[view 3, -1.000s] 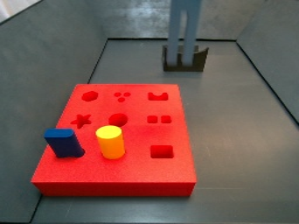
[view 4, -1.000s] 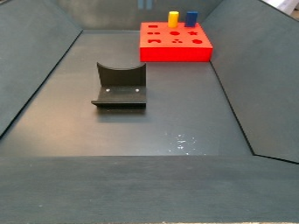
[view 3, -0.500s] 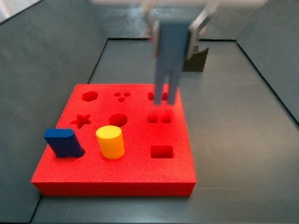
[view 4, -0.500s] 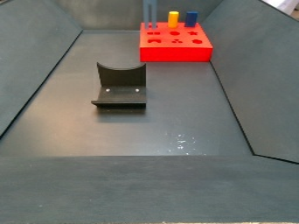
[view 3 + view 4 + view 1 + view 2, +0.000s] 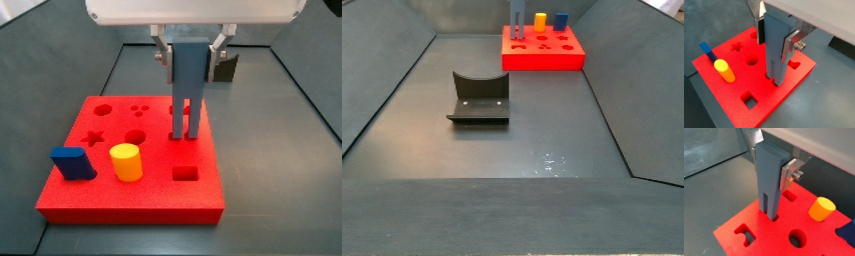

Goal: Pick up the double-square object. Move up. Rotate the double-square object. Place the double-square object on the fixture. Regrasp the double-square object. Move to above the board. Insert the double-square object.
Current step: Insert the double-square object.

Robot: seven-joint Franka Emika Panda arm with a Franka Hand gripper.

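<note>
My gripper is shut on the upper part of the double-square object, a long grey-blue bar held upright over the red board. Its two square prongs point down and their tips meet the board at the pair of small square holes near the middle of the right side. Both wrist views show the bar clamped between the silver fingers. In a side view the bar stands over the far board. The fixture stands bare on the floor, well away from the board.
A yellow cylinder and a short dark-blue block stand in the board near its front left. Star, round and square holes lie open around the bar. Dark sloping walls enclose the floor. The fixture is behind the board.
The gripper moved the bar slightly sideways and came down, so the prongs now reach the two square holes.
</note>
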